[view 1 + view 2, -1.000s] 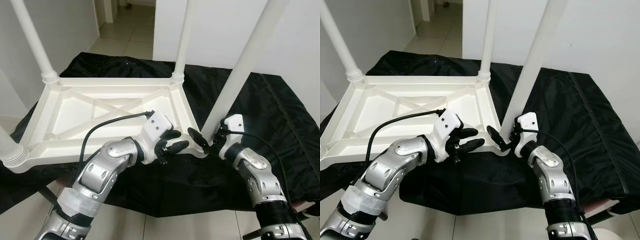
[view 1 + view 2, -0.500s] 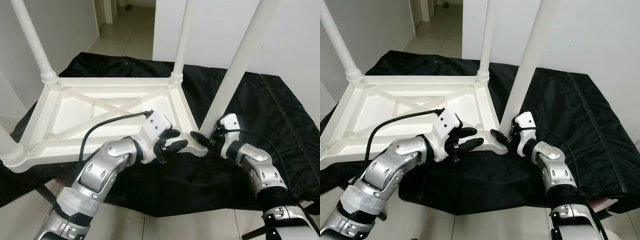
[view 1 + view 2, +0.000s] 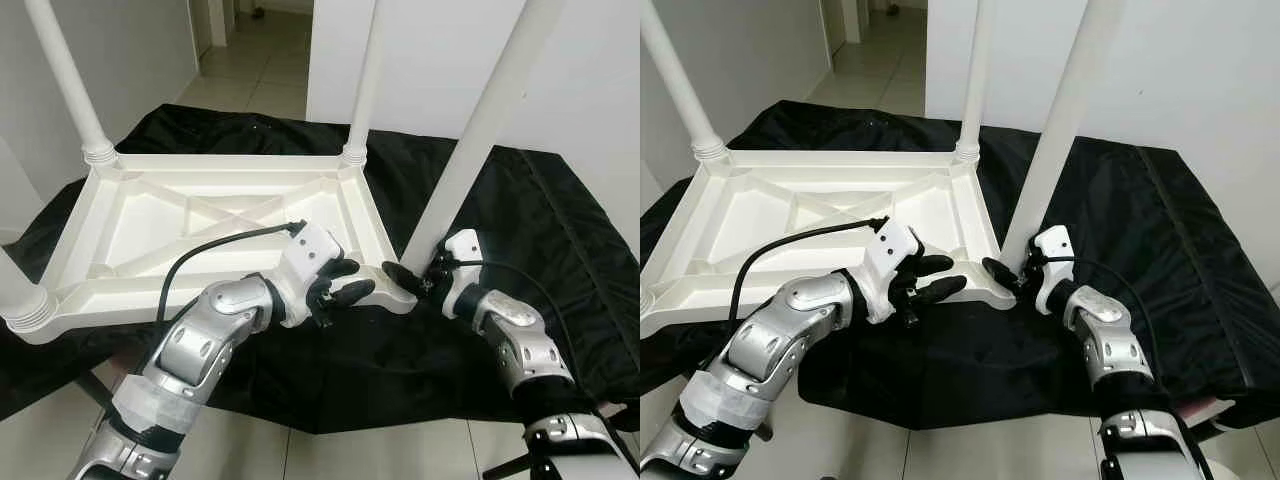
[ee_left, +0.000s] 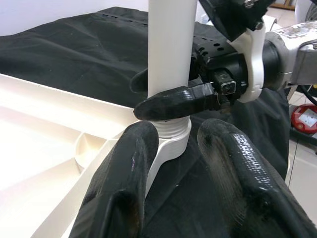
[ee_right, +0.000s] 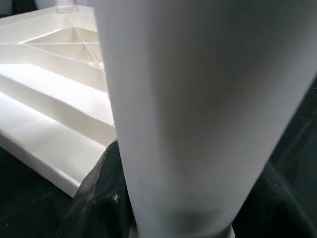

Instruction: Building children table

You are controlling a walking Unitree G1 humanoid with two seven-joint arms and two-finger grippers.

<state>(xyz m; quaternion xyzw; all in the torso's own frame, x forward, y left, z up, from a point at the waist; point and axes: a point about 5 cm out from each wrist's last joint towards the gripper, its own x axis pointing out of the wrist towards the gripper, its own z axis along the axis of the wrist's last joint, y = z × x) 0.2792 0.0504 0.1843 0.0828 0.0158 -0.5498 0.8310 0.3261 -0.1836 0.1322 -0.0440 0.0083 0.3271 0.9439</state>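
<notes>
At the ribbed socket, right gripper pinching smooth white leg; left gripper spread.

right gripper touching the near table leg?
Touching. In the left wrist view the right gripper has its black fingers pressed around the table leg just above its threaded base; the right wrist view shows the leg between both fingers.

Tiled home hallway, white walls
</notes>
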